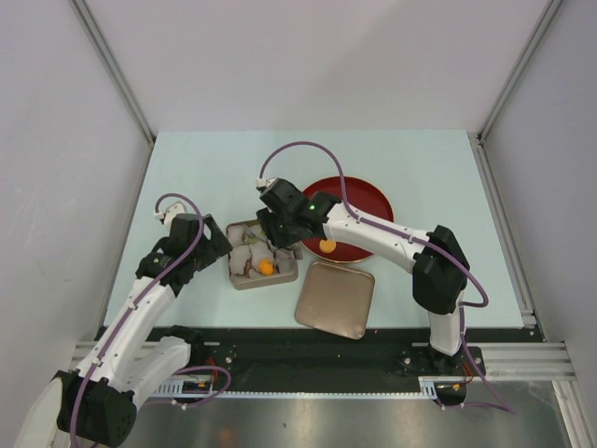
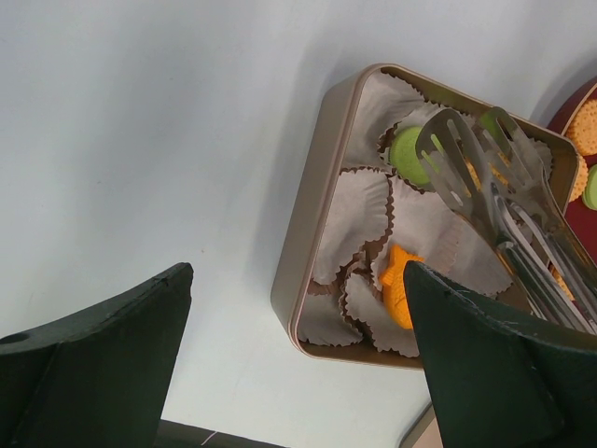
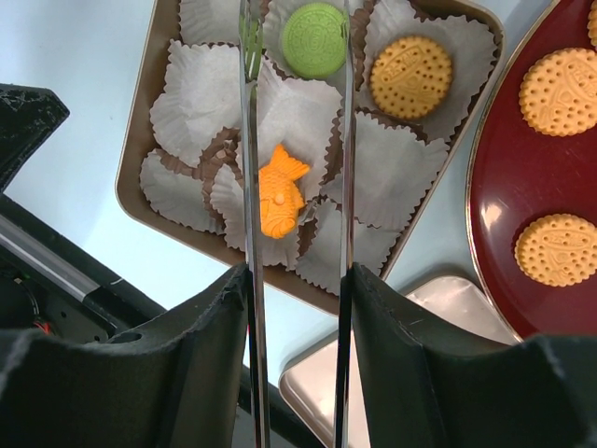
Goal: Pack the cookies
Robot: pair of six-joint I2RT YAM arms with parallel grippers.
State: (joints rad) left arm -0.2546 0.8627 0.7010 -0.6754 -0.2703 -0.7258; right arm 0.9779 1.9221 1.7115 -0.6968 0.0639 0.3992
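The cookies are split between two places. An orange fish-shaped cookie (image 3: 280, 191), a green round cookie (image 3: 314, 39) and an orange round cookie (image 3: 410, 77) lie in paper cups inside the tan tin (image 3: 140, 201). More orange round cookies (image 3: 558, 91) rest on the dark-red plate (image 3: 494, 187). My right gripper (image 3: 298, 275) is shut on a pair of metal tongs (image 3: 252, 140). The tong tips stand apart above the tin, either side of the green cookie, with nothing between them. My left gripper (image 2: 298, 280) is open and holds nothing, just left of the tin (image 2: 312, 215).
The tin's lid (image 1: 336, 299) lies flat on the table near the front edge, right of the tin (image 1: 244, 280). The plate (image 1: 368, 201) sits behind the lid. White fluted paper cups (image 2: 359, 210) fill the tin. Grey walls enclose the table on three sides.
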